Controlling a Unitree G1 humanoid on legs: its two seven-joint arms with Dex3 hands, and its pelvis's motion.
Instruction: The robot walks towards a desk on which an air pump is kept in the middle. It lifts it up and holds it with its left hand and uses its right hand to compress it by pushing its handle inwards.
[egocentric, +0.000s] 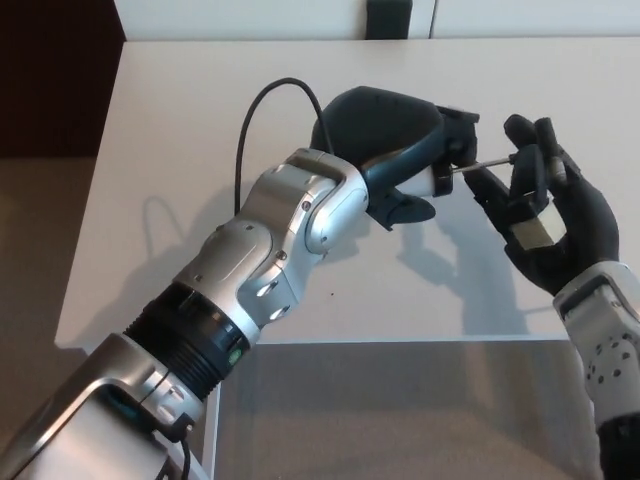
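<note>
- The left hand (385, 150) is raised above the white desk (200, 110), its fingers wrapped around the air pump (445, 172), of which the white barrel and black cap show.
- A thin metal rod (487, 163) runs from the pump to the right hand (545, 225).
- The right hand's fingers (528, 165) curl around the rod's end; the handle's dark end shows between them.
- A black cable (262, 115) arcs behind the left wrist.
</note>
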